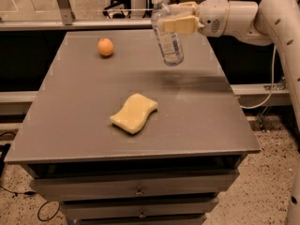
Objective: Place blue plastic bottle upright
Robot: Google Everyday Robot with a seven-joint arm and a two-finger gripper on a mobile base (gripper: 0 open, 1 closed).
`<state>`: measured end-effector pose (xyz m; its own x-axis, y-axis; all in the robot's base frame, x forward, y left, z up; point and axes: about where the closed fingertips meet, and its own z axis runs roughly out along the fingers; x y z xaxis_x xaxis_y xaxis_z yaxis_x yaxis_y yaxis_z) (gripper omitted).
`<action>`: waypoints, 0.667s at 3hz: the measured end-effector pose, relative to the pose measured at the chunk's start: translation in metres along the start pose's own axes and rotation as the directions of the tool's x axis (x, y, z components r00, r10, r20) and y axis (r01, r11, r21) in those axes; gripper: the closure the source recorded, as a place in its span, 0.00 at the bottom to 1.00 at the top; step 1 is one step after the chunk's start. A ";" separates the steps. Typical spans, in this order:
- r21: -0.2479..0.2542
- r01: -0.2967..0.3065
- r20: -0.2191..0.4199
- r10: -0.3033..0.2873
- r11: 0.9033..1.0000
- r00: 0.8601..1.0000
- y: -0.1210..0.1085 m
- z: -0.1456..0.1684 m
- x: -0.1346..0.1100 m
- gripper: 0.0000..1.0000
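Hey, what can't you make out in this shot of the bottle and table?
Camera view:
- Label print on the blue plastic bottle: too small.
- Bottle's upper body: covered by the end effector gripping it over the table, just right of centre.
- The arm: cut off by the right edge.
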<state>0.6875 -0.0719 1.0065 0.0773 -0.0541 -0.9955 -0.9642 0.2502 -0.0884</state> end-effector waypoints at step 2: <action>-0.084 0.006 0.167 0.008 0.996 0.986 0.020 -0.002 0.013 1.00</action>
<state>0.6684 -0.0695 0.9922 0.1106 0.1104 -0.9877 -0.9815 0.1682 -0.0912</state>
